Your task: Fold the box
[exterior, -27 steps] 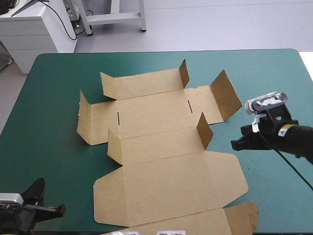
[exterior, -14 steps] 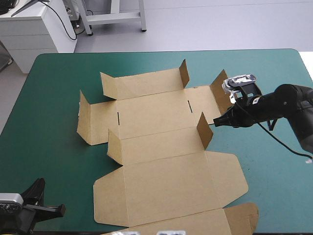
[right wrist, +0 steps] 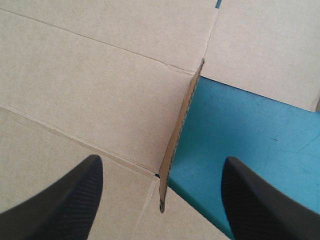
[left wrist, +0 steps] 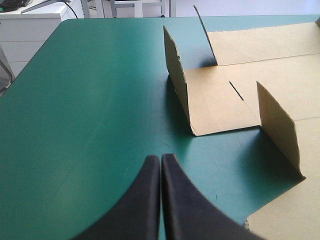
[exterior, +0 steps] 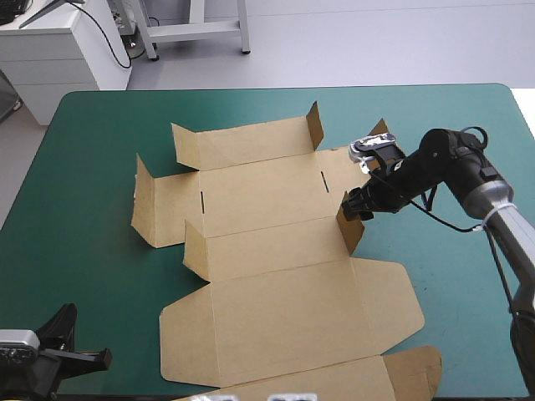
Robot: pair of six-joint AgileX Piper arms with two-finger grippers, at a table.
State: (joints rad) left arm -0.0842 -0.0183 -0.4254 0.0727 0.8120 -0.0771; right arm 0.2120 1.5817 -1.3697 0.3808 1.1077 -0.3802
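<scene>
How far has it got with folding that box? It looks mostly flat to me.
Barely begun. Done: the box lies flat, only its small flaps standing. In hand: the right hand, open, straddles one upright flap on the box's right side; the left hand, shut, rests off the box near a corner of the table. Left: raising and tucking every wall.

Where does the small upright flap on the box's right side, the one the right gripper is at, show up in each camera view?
High view: the flap stands at the middle panel's right end, beneath the right gripper.
Left wrist view: not in it; only left-side flaps show.
Right wrist view: edge-on between the open fingers.
Shared landmark: the box, brown on the teal-green cover.
</scene>
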